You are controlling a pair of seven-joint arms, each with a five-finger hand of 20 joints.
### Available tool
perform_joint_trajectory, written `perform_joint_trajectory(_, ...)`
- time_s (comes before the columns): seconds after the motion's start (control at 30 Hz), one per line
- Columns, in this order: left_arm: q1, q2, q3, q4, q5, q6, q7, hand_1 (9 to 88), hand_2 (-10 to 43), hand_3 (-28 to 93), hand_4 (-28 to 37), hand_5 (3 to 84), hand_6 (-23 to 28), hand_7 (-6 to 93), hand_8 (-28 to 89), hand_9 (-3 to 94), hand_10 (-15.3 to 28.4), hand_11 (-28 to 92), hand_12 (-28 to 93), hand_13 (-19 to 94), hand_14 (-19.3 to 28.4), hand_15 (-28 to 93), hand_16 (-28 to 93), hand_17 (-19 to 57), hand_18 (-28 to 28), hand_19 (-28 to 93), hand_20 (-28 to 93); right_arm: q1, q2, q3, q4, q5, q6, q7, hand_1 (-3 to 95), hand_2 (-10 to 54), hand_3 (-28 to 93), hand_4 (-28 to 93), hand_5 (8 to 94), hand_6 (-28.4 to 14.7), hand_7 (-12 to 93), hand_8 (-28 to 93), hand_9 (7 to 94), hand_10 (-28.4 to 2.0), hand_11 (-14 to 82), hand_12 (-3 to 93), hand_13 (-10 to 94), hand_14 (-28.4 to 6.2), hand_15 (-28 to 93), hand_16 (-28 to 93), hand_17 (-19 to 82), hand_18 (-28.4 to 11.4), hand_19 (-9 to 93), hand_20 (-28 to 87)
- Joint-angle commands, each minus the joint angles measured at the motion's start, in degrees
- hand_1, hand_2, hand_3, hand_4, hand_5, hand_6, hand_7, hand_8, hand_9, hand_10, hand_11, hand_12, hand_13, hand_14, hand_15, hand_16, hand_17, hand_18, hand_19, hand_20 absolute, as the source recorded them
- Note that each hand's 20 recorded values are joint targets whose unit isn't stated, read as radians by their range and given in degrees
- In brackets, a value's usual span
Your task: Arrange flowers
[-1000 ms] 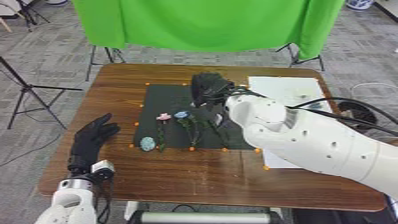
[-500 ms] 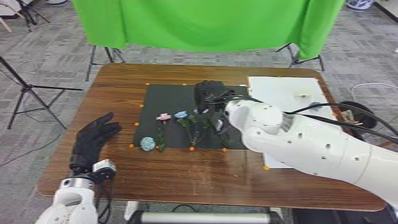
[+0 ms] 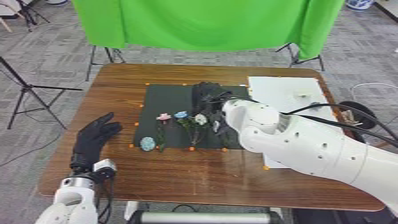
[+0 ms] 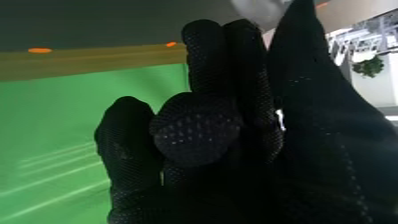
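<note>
The flowers look very light, so weight should be no trouble; the soft heads are what could crush or deform. The pink flower (image 3: pixel 163 117), the blue flower (image 3: pixel 181 114) and the pale flower (image 3: pixel 201 119) lie in a loose row on the dark mat (image 3: pixel 157 94), stems towards the robot. Their slim green stems probably bend a little and may roll or slip against glove fabric, so the best hold is a gentle pinch on the stem just below the head, clear of the petals. Low leaves could snag a neighbour, as the blue and pale ones sit close together.

The right hand (image 3: pixel 206 93) is over the far part of the mat, in knitted black fabric with small raised dots in the wrist view; I cannot tell whether it is parted, closed or clamped on anything. The left hand (image 3: pixel 91 141) is held spread and relaxed above the surface (image 3: pixel 178 177), smooth brown wood with visible grain. Near it, on the mat, is a rounded, mottled pale-blue piece (image 3: pixel 147 144). The mat looks flat and matt, beside a flat white sheet (image 3: pixel 274 90).
</note>
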Motion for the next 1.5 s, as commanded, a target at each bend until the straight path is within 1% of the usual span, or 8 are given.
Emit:
perform_joint_trajectory(0.03,1.21,-0.41,1.1,1.09,0.1,-1.04,-1.77,19.2,-4.0,76,-28.3,48.2,1.3,14.8,-8,50.6,13.2,21,13,41,17.0,24,-1,9.9,11.8,4,18,0.65,-0.06,1.32,-0.36,0.37,-0.37,0.58,45.4,-9.5,64,-18,74.0,2.3,19,2,76.5,-11.9,14.5,16.2,90,-2.4,63,29,63,-14.5,93,59)
perform_joint_trajectory(0.4,0.99,-0.45,1.06,1.19,0.15,-1.28,-1.66,19.2,-4.1,76,-28.3,48.1,1.2,14.9,-8,50.5,13.2,21,13,41,17.0,24,-1,9.8,11.8,4,18,0.09,1.53,7.55,-2.2,1.59,0.83,0.94,43.9,-9.5,65,-19,71.9,2.4,19,2,75.3,-12.0,14.3,16.1,90,-2.4,63,28,63,-14.4,93,59)
perform_joint_trajectory(0.67,1.3,-0.39,0.74,1.01,0.03,-1.07,-1.64,19.2,-4.1,76,-28.3,48.1,1.2,14.9,-7,50.5,13.2,21,13,42,16.9,24,-1,9.8,11.8,4,18,-6.24,13.88,23.36,-12.02,-3.56,3.96,4.18,37.6,-9.5,69,-18,69.4,2.5,17,-3,73.0,-12.4,13.5,16.2,89,-2.9,63,28,61,-14.7,93,58)
perform_joint_trajectory(0.73,1.64,-0.43,0.63,0.88,0.1,-1.04,-1.58,19.2,-4.1,76,-28.3,48.1,1.2,14.9,-8,50.5,13.2,21,13,41,16.9,24,-1,9.8,11.8,4,18,-9.9,16.98,28.6,-13.89,-5.08,0.96,7.24,34.7,-9.5,70,-17,67.5,2.3,17,-10,71.6,-12.9,12.9,16.2,88,-3.1,63,29,60,-14.9,93,57)
perform_joint_trajectory(0.8,2.26,-0.57,0.36,0.65,-0.02,-0.91,-1.69,19.2,-4.1,76,-28.3,48.1,1.2,14.9,-8,50.6,13.2,21,13,41,16.9,24,-1,9.8,11.8,4,18,-13.29,18.76,33.7,-14.68,-4.41,-6.14,10.55,31.1,-9.5,69,-16,62.9,1.2,15,-10,68.4,-13.3,11.7,16.1,87,-3.7,63,28,59,-15.2,93,56)
perform_joint_trajectory(1.03,2.17,-0.52,0.45,0.6,0.17,-1.07,-1.86,19.4,-4.2,76,-28.3,48.1,1.2,14.8,-8,50.5,13.2,21,13,41,16.9,24,-1,9.8,11.8,4,18,-15.74,21.85,34.64,-8.61,-5.65,-15.17,16.39,20.3,-9.5,62,-14,46.1,-1.7,6,-6,55.2,-18.3,7.1,16.0,81,-7.5,62,27,54,-18.1,93,52)
perform_joint_trajectory(1.2,2.01,-0.46,0.62,0.67,0.5,-1.62,-2.13,19.5,-4.2,76,-28.3,48.1,1.3,14.8,-8,50.5,13.3,21,13,41,16.9,24,-1,9.8,11.8,4,18,-17.07,21.79,34.91,-4.48,-5.87,-17.91,18.54,17.9,-9.5,59,-14,43.7,-1.3,5,-6,51.5,-18.9,6.4,15.7,80,-8.9,62,27,52,-19.4,93,50)
perform_joint_trajectory(1.5,2.36,-0.4,0.58,0.49,0.45,-1.77,-2.45,19.7,-4.1,76,-28.3,48.1,1.3,14.7,-7,50.5,13.3,21,13,41,16.9,24,-1,9.8,11.8,4,18,-21.16,22.12,36.58,-1.0,-5.54,-19.44,21.36,17.7,-9.5,60,-14,44.2,-1.1,5,-5,52.7,-18.8,6.8,15.7,80,-9.0,62,26,52,-19.6,93,49)
